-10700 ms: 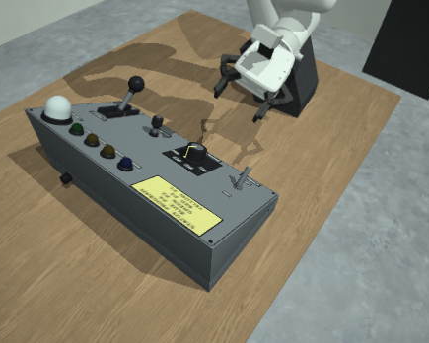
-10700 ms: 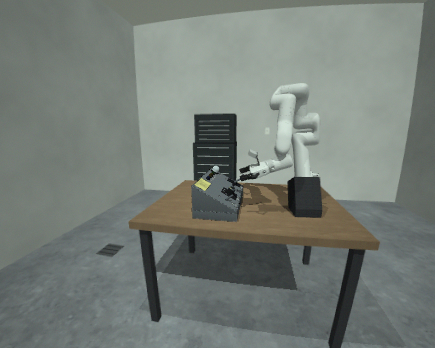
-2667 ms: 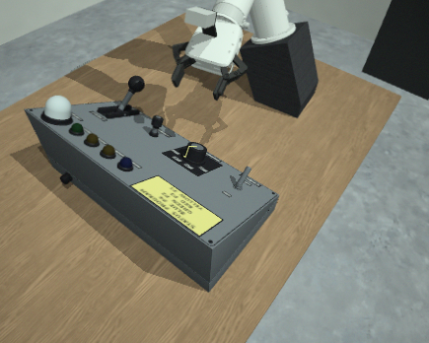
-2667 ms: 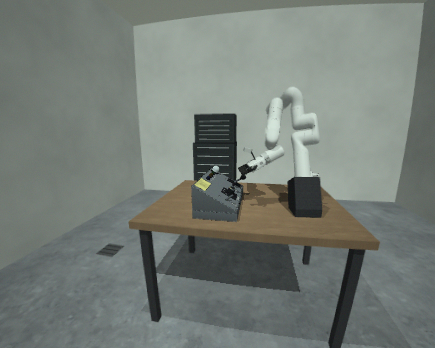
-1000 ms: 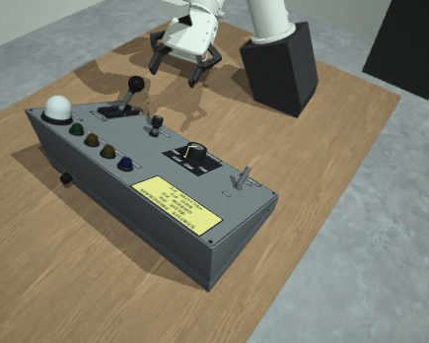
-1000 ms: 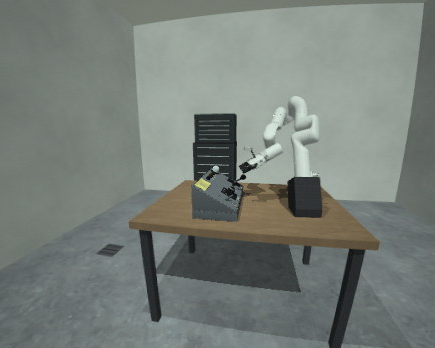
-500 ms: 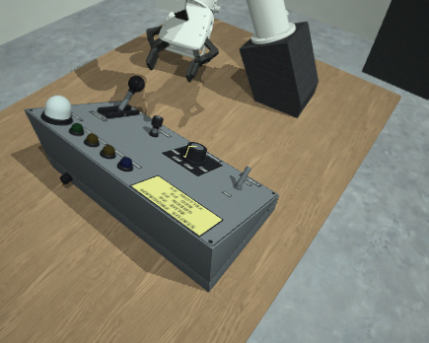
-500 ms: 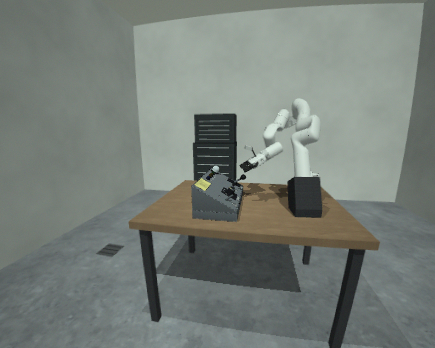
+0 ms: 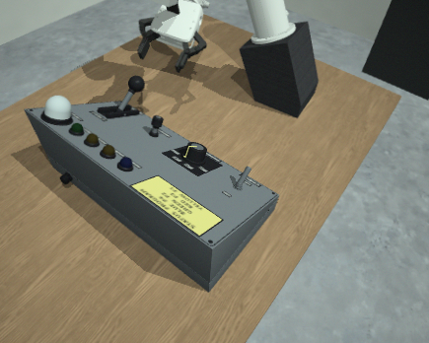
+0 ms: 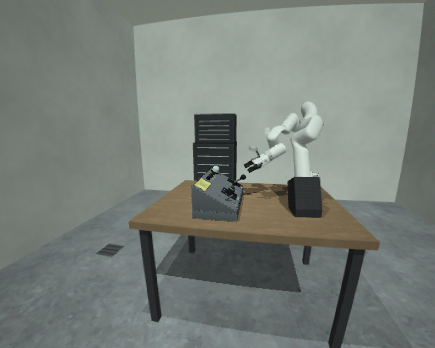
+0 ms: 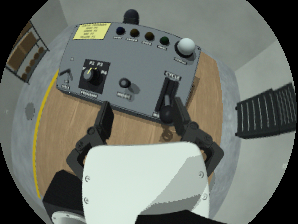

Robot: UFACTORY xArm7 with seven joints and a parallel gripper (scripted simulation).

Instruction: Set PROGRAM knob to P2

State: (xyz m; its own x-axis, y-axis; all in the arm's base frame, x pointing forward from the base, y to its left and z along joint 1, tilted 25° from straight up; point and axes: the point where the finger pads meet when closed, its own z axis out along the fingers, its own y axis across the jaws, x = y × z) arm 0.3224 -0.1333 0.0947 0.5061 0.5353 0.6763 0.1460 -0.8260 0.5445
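- Sitting on the sloped face of the grey console point(image 9: 108, 179): PROGRAM knob point(image 9: 196, 153), black with a yellow pointer line, ringed by a dark label plate; well ahead of the jaws and off to one side, untouched.
- Standing wide apart and holding nothing: gripper point(image 9: 164, 53), hanging above the wooden table point(image 9: 330, 128) behind the console's back edge (dark fingers angled down toward the panel in the wrist view).
- Nearest the jaws: black ball-topped lever point(image 9: 132, 89), just ahead of the fingertips, apart from them.
- Between lever and knob: small black upright toggle stick with a round cap.
- Beyond the knob, at the console's far end from the jaws: grey toggle switch point(image 9: 242, 178), tilted.
- Along the front row: white dome point(image 9: 58, 107), then green, two amber and blue buttons point(image 9: 107, 151), then a yellow label point(image 9: 177, 204).
- Off to the jaws' other side: black pedestal point(image 9: 291, 81) under the white arm point(image 10: 305, 135).
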